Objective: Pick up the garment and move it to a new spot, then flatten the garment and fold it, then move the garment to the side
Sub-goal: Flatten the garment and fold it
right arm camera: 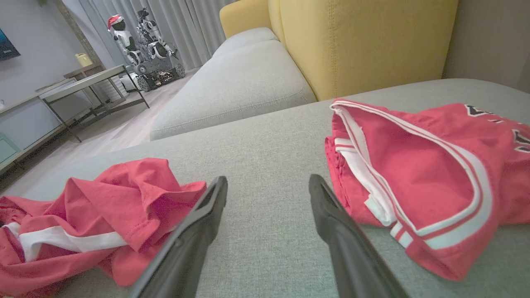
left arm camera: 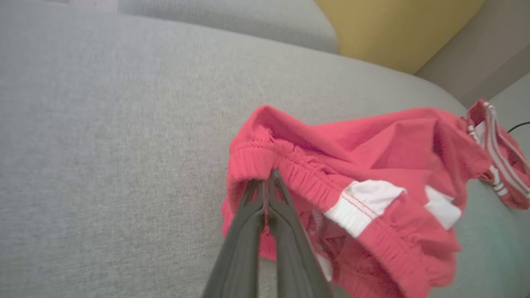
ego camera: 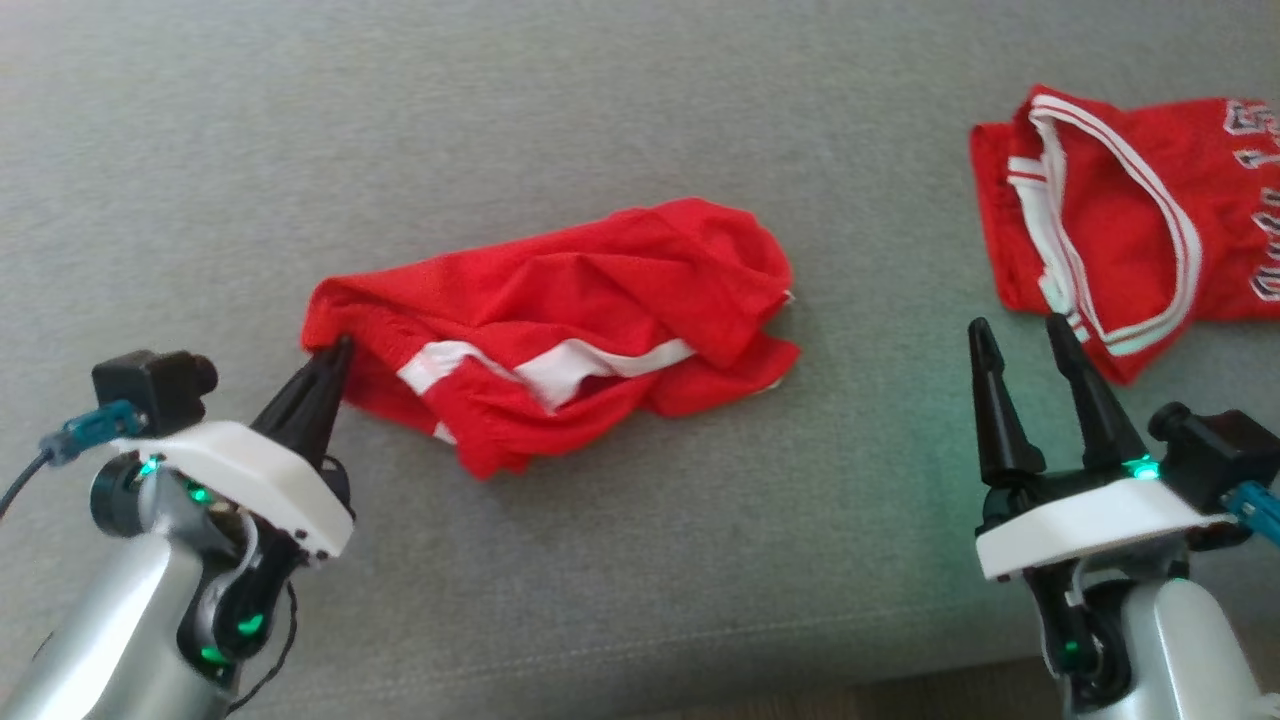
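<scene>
L claw pinched on elastic waistband of crumpled red mesh shorts; about to let go. R claw spread, free.

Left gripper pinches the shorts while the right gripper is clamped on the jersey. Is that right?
No: the right gripper is open, gripping nothing, beside the jersey, as the right wrist view shows. The left gripper does pinch the shorts.

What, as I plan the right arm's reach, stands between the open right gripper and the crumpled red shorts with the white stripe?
Nothing visible: just bare grey sofa fabric between the right gripper and the crumpled red shorts. The red white-trimmed jersey lies off to the gripper's right. The left gripper pinches the shorts' waistband.
</scene>
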{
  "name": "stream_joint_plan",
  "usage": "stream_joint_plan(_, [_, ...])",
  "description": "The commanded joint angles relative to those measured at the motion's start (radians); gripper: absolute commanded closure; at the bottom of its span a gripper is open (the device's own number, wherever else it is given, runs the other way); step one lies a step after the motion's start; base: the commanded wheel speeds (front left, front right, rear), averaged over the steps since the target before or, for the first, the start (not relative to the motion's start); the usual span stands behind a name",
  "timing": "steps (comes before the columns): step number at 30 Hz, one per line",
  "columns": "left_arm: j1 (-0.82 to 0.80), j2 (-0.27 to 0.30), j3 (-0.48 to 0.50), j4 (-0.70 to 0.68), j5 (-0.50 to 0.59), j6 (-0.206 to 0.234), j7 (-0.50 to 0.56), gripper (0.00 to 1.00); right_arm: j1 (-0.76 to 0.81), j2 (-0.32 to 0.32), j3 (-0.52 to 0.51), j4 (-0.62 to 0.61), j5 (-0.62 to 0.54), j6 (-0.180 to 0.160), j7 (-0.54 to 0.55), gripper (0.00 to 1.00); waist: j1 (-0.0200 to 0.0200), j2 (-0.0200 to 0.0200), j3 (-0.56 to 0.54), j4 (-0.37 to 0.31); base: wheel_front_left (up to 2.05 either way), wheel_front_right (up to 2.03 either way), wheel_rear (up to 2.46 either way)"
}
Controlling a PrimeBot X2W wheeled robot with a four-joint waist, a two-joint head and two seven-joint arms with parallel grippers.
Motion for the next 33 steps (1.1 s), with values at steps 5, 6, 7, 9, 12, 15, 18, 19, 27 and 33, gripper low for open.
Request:
stream_joint_plan(5, [-0.085, -0.008, 0.032, 0.144, -0.01, -0.04, -0.027, 1.0, -0.037, -0.003, 0.041, -0.022, 0.007, -0.001, -0.016, 0.0, 0.0, 0.0, 0.022, -0.043, 0.0, 0.0, 0.0])
stream_joint_plan(6, [-0.086, -0.014, 0.03, 0.161, -0.009, -0.042, -0.035, 0.93, -0.038, -0.003, 0.043, -0.023, 0.005, -0.001, -0.017, 0.0, 0.0, 0.0, 0.023, -0.043, 0.0, 0.0, 0.0])
stream_joint_plan(7, [-0.086, -0.02, 0.029, 0.174, -0.008, -0.043, -0.044, 0.47, -0.04, -0.003, 0.045, -0.023, 0.004, -0.001, -0.018, 0.0, 0.0, 0.0, 0.023, -0.042, 0.0, 0.0, 0.0])
stream_joint_plan(9, [-0.083, -0.033, 0.026, 0.189, -0.005, -0.042, -0.064, 0.0, -0.044, -0.003, 0.047, -0.025, -0.002, -0.001, -0.018, 0.0, 0.0, 0.0, 0.021, -0.034, 0.0, 0.0, 0.0])
stream_joint_plan(12, [-0.071, -0.048, 0.025, 0.192, 0.009, -0.03, -0.106, 0.0, -0.049, -0.003, 0.041, -0.03, -0.015, -0.001, -0.016, 0.0, 0.0, 0.0, 0.013, -0.014, 0.0, 0.0, 0.0])
stream_joint_plan(15, [-0.052, -0.062, 0.036, 0.173, 0.027, -0.001, -0.167, 0.0, -0.054, -0.003, 0.035, -0.037, -0.032, -0.001, -0.008, 0.0, 0.0, 0.0, 0.003, 0.008, 0.0, 0.0, 0.0])
stream_joint_plan(18, [-0.029, -0.071, 0.046, 0.143, 0.054, 0.036, -0.222, 0.0, -0.054, -0.003, 0.028, -0.045, -0.052, -0.001, 0.003, 0.0, 0.0, 0.0, -0.015, 0.03, 0.0, 0.0, 0.0])
stream_joint_plan(19, [-0.021, -0.074, 0.051, 0.131, 0.062, 0.05, -0.235, 0.0, -0.054, -0.003, 0.027, -0.047, -0.057, -0.001, 0.006, 0.0, 0.0, 0.0, -0.022, 0.037, 0.0, 0.0, 0.0])
stream_joint_plan(27, [0.048, -0.078, 0.088, 0.013, 0.166, 0.148, -0.285, 0.0, -0.039, -0.003, 0.02, -0.069, -0.108, -0.001, 0.041, 0.0, 0.0, 0.0, -0.075, 0.077, 0.0, 0.0, 0.0])
stream_joint_plan(33, [0.129, -0.074, 0.097, -0.097, 0.254, 0.2, -0.29, 0.0, -0.01, -0.003, 0.025, -0.092, -0.141, -0.001, 0.075, 0.0, 0.0, 0.0, -0.107, 0.094, 0.0, 0.0, 0.0])
